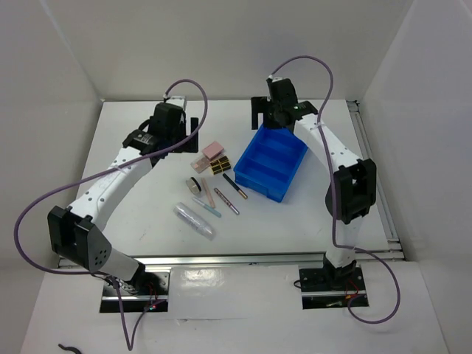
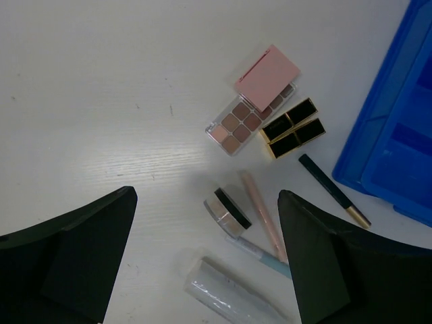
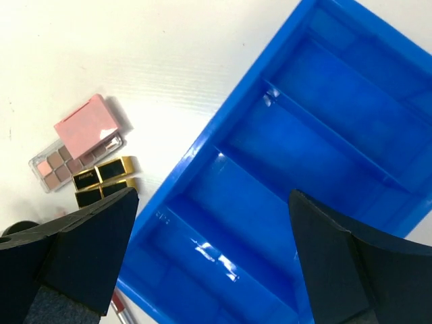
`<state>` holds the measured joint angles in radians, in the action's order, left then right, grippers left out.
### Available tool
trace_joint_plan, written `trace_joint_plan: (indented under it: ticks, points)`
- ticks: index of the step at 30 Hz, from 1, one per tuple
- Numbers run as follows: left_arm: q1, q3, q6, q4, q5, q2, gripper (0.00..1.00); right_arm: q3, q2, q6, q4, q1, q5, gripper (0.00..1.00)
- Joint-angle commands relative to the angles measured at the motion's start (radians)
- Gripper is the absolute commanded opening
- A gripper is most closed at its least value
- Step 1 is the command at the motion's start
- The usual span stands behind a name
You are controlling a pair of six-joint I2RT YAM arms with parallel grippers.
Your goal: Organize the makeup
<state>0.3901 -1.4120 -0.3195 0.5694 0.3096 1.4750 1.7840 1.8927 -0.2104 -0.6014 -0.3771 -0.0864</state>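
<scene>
While both arms hang above the counter (image 1: 295, 221), each end effector stands open with nothing between its fingers: the left end effector (image 2: 206, 194) over the makeup, the right end effector (image 3: 212, 194) over the blue bin (image 3: 324, 135). All the makeup lies on the counter, just left of the bin and outside it. The pink compact (image 2: 268, 77) overlaps one end of a clear-cased brown shadow palette (image 2: 236, 125); it may be that palette's lid, though the view does not settle it. The two black lipstick cases with gold trim lie close beside them, on the bin side. Nearer the arm bases sit the round compact (image 2: 226, 212), the thin pencils (image 2: 263, 216) fanned beside it, one dark pencil (image 2: 334, 191) closest to the bin, and the clear tube (image 2: 226, 293) nearest the front edge.
</scene>
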Motion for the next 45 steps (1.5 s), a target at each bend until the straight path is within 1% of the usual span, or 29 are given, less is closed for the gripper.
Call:
trace_joint_plan:
  ticks: [1,3,4,6,7,8,10,12,14,15,16,18,21,22,23,25,28,35,39,45]
  points:
    - [-0.019,-0.068,-0.067,0.019,-0.087,-0.007,1.0,0.092,0.022,0.023,-0.028,-0.023,-0.067,1.0]
    - [-0.039,-0.082,-0.079,0.033,-0.096,-0.007,1.0,0.164,0.066,0.023,-0.055,-0.032,-0.079,1.0]
    - [-0.039,-0.097,-0.096,0.046,-0.113,-0.007,1.0,0.19,0.08,0.032,-0.064,-0.032,-0.088,1.0]
    - [-0.082,-0.113,-0.145,0.095,-0.147,0.005,1.0,0.242,0.129,0.032,-0.081,-0.062,-0.125,1.0]
    - [-0.091,-0.122,-0.162,0.112,-0.179,0.005,1.0,0.3,0.147,0.032,-0.101,-0.072,-0.142,1.0]
    - [-0.103,-0.137,-0.203,0.15,-0.179,0.017,1.0,0.331,0.185,0.046,-0.112,-0.098,-0.163,1.0]
    - [-0.103,-0.168,-0.239,0.199,-0.188,0.04,1.0,0.415,0.221,0.095,-0.133,-0.127,-0.155,1.0]
    - [-0.112,-0.168,-0.224,0.24,-0.198,0.041,1.0,0.454,0.259,0.126,-0.133,-0.18,-0.154,1.0]
    - [-0.112,-0.144,-0.233,0.253,-0.175,0.041,1.0,0.439,0.259,0.161,-0.088,-0.235,-0.133,0.93]
    - [-0.137,-0.127,-0.233,0.253,-0.175,0.025,1.0,0.427,0.259,0.161,-0.065,-0.252,-0.133,0.88]
    - [-0.149,-0.098,-0.249,0.253,-0.164,0.012,1.0,0.426,0.259,0.17,-0.037,-0.264,-0.133,0.86]
    - [-0.192,-0.076,-0.279,0.253,-0.164,-0.03,1.0,0.451,0.285,0.18,-0.037,-0.275,-0.041,0.86]
    - [-0.224,-0.051,-0.303,0.253,-0.164,-0.074,1.0,0.462,0.328,0.18,-0.002,-0.275,0.043,0.92]
    - [-0.238,-0.036,-0.314,0.244,-0.173,-0.103,1.0,0.482,0.359,0.18,0.008,-0.275,0.043,0.98]
    - [-0.238,-0.022,-0.323,0.23,-0.173,-0.117,1.0,0.492,0.379,0.18,0.02,-0.275,0.057,1.0]
    - [-0.257,-0.022,-0.338,0.23,-0.173,-0.14,1.0,0.559,0.449,0.171,0.02,-0.275,0.057,1.0]
    - [-0.266,-0.022,-0.348,0.239,-0.155,-0.14,1.0,0.612,0.514,0.171,0.009,-0.284,0.077,1.0]
    - [-0.295,-0.012,-0.328,0.239,-0.155,-0.15,1.0,0.572,0.586,0.233,0.095,-0.284,0.068,1.0]
    - [-0.304,-0.012,-0.319,0.239,-0.146,-0.15,1.0,0.572,0.611,0.275,0.104,-0.284,0.088,1.0]
    - [-0.304,-0.012,-0.319,0.239,-0.136,-0.131,1.0,0.572,0.652,0.284,0.104,-0.284,0.088,1.0]
